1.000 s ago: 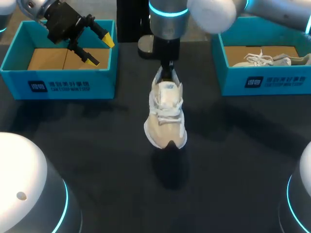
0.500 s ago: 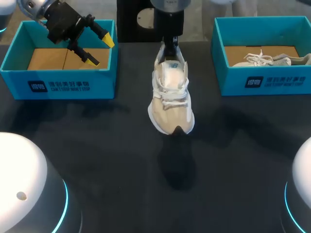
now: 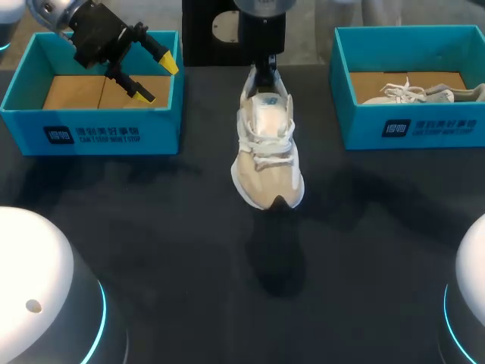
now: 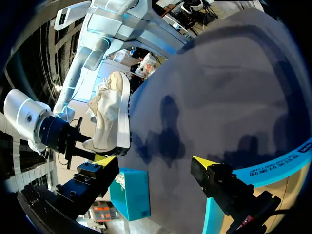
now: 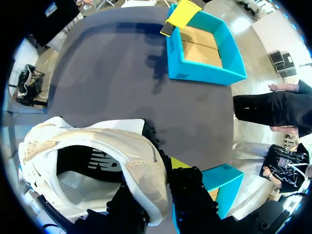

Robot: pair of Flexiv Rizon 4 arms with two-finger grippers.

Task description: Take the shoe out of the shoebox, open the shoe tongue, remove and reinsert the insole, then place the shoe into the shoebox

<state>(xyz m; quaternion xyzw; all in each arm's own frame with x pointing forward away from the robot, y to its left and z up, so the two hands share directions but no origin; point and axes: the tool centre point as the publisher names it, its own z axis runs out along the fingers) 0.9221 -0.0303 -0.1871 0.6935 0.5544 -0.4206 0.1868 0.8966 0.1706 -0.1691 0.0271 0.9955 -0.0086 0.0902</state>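
Holding entry: the white and beige lace-up sneaker hangs from the right end effector over the middle of the dark desk. The heel is up and the toe tips down towards the near edge. The sneaker looks clear of the desk, and its shadow falls on the surface in front of the toe.

In the right wrist view, the right end effector is clenched on the sneaker at the heel collar. One finger is inside the opening and the other is against the outside of the heel. We can see the dark lining inside the shoe. From this angle we cannot tell how the insole sits.

The left end effector hovers over the teal cardboard shoebox at the left. Its fingers are spread and grip nothing, and one yellow tip is over the box's brown cardboard floor, the other at the box's right wall. The left wrist view confirms this: the left end effector is released, and the sneaker is well apart from it, ahead and off to one side.

A second teal cardboard shoebox stands at the right of the desk. It holds a pale laced shoe lying on its side. The held sneaker is between the two boxes and touches neither.

The right wrist view also shows the left shoebox across the desk from the sneaker.
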